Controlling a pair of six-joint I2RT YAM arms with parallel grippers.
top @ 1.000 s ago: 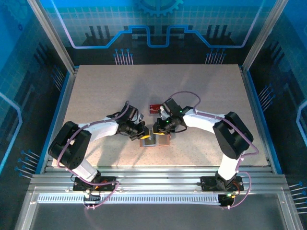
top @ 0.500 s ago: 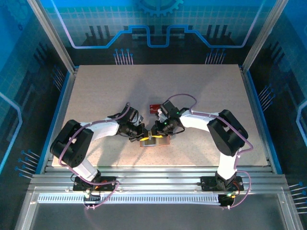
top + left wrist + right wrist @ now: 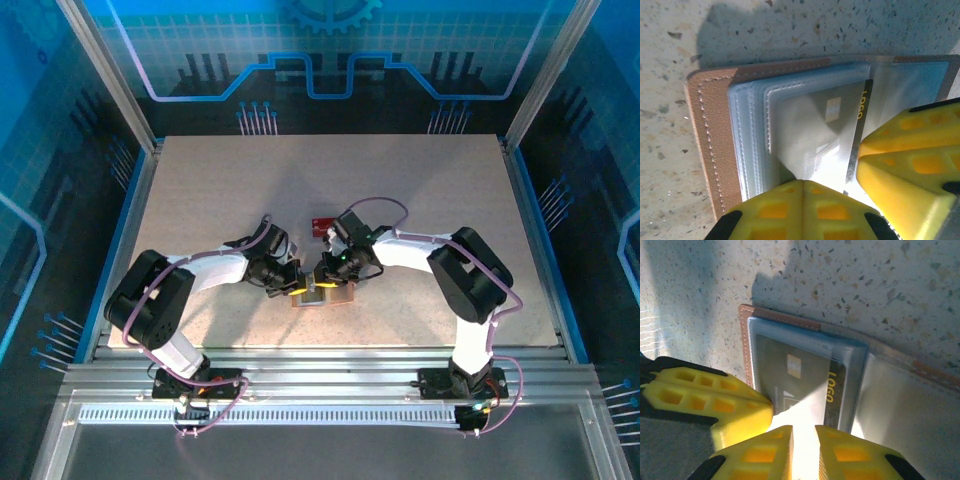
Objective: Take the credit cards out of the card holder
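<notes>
- Speckled beige surface [image 3: 430, 190], blue panels [image 3: 150, 60] behind it, and all the work gathered at the lower middle of the overhead view.
- Left end effector [image 3: 802, 186]: fingers pressed together, tips down on the clear sleeves [image 3: 752, 135] at the bottom of its wrist view. I read that as pinning rather than gripping.
- Right end effector [image 3: 803, 431]: jaws nearly together, with a thin bright slit between them at the lower edge of the dark card [image 3: 790, 372]. Glare fills the slit, so I cannot tell whether it has the card, the plastic or nothing.
- That dark card sits in the front sleeve, gold "LOGO" lettering along one end and most of its face under plastic.
- Card holder [image 3: 705, 150]: lying open and flat, with its tan stitched border at the left of the left wrist view and both end effectors on it.
- Red card [image 3: 322, 224]: bare on the surface just above the holder in the overhead view, apart from it.
- To do this step well, I'd say the pinch must catch the card alone. If plastic is caught too, the whole holder will likely lift.
- The pull should run low and slow along the pocket's open side, with the left tips pressing down so the sleeves stay put.
</notes>
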